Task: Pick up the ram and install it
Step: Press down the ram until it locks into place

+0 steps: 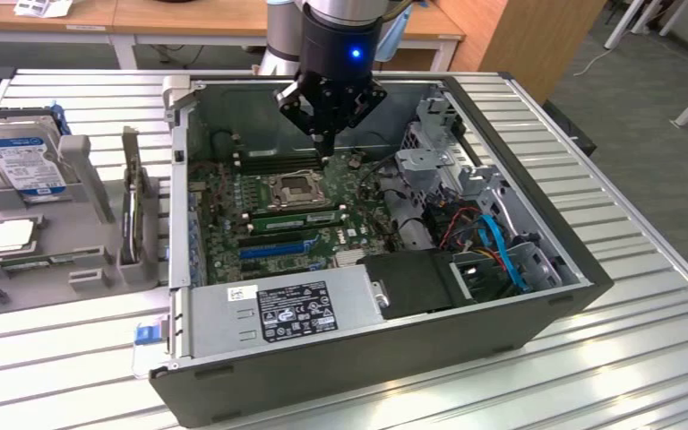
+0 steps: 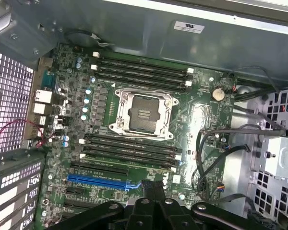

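**Claw over open PC, ram in the rack outside the case**

The gripper (image 1: 322, 134) hung inside the open computer case (image 1: 536, 309), over the far part of the motherboard (image 1: 320, 242), just beyond the CPU socket (image 1: 293, 189). Fingers looked drawn together to a point w/ nothing between them. The wrist view agreed: the gripper (image 2: 152, 188) showed dark finger links meeting at the middle, no board in them.

The ram (image 1: 130, 202) appeared to be the thin board standing on its long edge in the grey holder (image 1: 33, 269) on the table, at the exterior view's left, outside the case and well apart from the claw. Its colour was hard to make out from that angle. Same holder also carried the hard drive (image 1: 24, 161) w/ blue label at its far end, and a small square metal chip (image 1: 12, 235) nearer.

The exterior view gave the whole layout: holder, case, power supply (image 1: 284, 309) at the near side, blue cables (image 1: 500, 251) at the right.

The wrist view looked down on the motherboard (image 2: 192, 120) and gave detail the other lacked: CPU socket (image 2: 143, 114) open and bare, two banks of dark memory slots (image 2: 129, 151) either side of it. Couldn't tell for sure whether any slot was filled.
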You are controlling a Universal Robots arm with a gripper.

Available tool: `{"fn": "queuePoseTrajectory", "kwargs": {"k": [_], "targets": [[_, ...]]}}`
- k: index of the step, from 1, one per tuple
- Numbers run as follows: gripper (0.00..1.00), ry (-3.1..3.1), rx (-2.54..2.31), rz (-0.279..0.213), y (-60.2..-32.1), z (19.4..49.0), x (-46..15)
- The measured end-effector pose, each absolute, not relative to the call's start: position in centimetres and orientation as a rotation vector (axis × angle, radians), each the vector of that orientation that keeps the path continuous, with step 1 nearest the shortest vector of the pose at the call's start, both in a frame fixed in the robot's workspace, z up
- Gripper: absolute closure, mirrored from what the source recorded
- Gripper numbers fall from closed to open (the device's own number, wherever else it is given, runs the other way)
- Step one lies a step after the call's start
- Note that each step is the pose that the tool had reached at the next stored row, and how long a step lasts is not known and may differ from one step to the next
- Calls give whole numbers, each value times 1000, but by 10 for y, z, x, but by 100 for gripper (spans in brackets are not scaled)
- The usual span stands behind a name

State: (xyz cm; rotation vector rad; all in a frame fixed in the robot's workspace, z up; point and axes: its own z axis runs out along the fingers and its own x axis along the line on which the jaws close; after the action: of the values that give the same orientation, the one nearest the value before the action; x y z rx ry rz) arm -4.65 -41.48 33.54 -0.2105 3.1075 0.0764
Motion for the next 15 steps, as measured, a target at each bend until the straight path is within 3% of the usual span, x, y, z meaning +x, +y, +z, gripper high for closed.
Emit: {"fn": "queuePoseTrajectory", "kwargs": {"k": [15], "targets": [[90, 3140, -58, 80, -415, 335, -46]]}}
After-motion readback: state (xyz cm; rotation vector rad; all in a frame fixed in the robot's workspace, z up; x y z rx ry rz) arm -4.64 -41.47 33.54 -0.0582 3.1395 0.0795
